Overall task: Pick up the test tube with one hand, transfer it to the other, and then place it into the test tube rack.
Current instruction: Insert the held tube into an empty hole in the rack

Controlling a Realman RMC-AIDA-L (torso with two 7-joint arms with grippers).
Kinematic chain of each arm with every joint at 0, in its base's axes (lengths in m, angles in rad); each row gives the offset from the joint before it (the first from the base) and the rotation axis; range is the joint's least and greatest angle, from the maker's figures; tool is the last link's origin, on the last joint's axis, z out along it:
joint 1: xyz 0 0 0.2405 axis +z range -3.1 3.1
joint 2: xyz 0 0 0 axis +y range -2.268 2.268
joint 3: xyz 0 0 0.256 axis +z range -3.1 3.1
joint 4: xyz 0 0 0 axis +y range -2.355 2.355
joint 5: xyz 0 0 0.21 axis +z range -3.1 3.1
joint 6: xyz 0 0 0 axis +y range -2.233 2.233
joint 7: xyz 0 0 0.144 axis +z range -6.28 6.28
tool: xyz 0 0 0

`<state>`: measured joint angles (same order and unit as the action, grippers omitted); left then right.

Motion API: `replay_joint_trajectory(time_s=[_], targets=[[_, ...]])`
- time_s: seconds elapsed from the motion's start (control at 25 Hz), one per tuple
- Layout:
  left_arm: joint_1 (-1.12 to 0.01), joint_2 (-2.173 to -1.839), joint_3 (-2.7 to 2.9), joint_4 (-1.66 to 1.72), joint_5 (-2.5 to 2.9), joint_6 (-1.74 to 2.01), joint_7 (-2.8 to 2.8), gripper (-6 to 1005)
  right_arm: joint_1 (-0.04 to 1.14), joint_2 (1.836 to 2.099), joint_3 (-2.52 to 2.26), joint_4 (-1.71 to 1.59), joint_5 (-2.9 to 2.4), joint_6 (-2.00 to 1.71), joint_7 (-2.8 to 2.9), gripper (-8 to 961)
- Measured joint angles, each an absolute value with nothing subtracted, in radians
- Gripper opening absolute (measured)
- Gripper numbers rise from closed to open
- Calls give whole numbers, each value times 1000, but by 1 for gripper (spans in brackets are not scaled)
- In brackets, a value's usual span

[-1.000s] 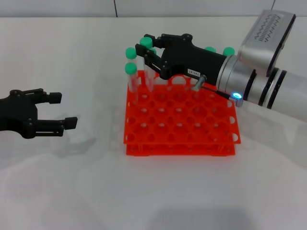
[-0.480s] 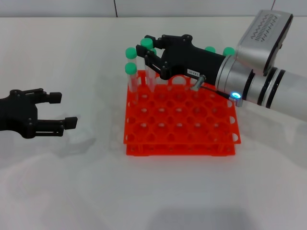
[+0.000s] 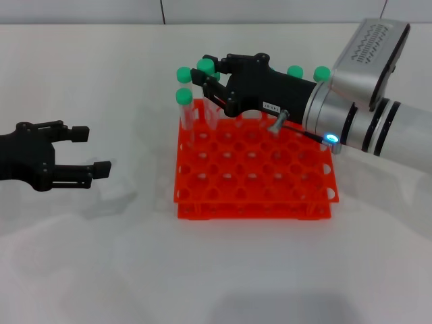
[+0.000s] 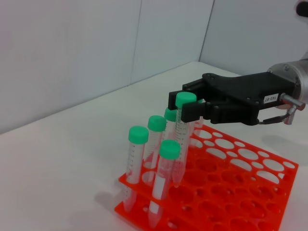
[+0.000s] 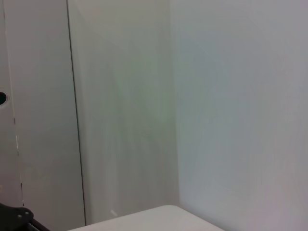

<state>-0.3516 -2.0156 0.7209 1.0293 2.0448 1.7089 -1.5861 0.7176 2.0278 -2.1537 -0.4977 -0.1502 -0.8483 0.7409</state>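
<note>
At the far-left corner of the bright orange-red two-tier plastic rack with its grid of round holes, in the head view, you see the right gripper, black with a small white printed label, clamped just under the cap of a slender clear plastic test tube with a green cap. The tube's long axis runs near upright, cap at 12 o'clock, foot at 6 o'clock down among the back-row holes. Two more green-capped tubes stand just beside it at about 9 o'clock; others show behind the gripper at 3 o'clock. Your left gripper, plain black, hangs with its fingers apart and nothing between them, well apart from the rack at 9 o'clock, so the right arm is the nearer one.

In the left wrist view, the labelled gripper closes on the tube below its cap. The tube tilts slightly, its lower end at the top tier of the rack; you cannot tell how deep it sits. The coming move likely turns on this: release should wait until the tube's axis is straight over its hole.

In the right wrist view, you see pale wall panels, with a strip of white table and a dark bit of gripper at the bottom.
</note>
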Motion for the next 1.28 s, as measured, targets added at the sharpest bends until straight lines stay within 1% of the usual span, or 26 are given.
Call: replay_joint_trajectory(time_s=[0.6, 1.28], targets=[[-359, -2005, 721, 1029, 2047, 1711, -1586, 879, 712, 2028, -2147, -502, -148, -850, 741, 265], [-365, -2008, 721, 1029, 2059, 1714, -1585, 879, 697, 2028, -2145, -492, -148, -859, 720, 264]])
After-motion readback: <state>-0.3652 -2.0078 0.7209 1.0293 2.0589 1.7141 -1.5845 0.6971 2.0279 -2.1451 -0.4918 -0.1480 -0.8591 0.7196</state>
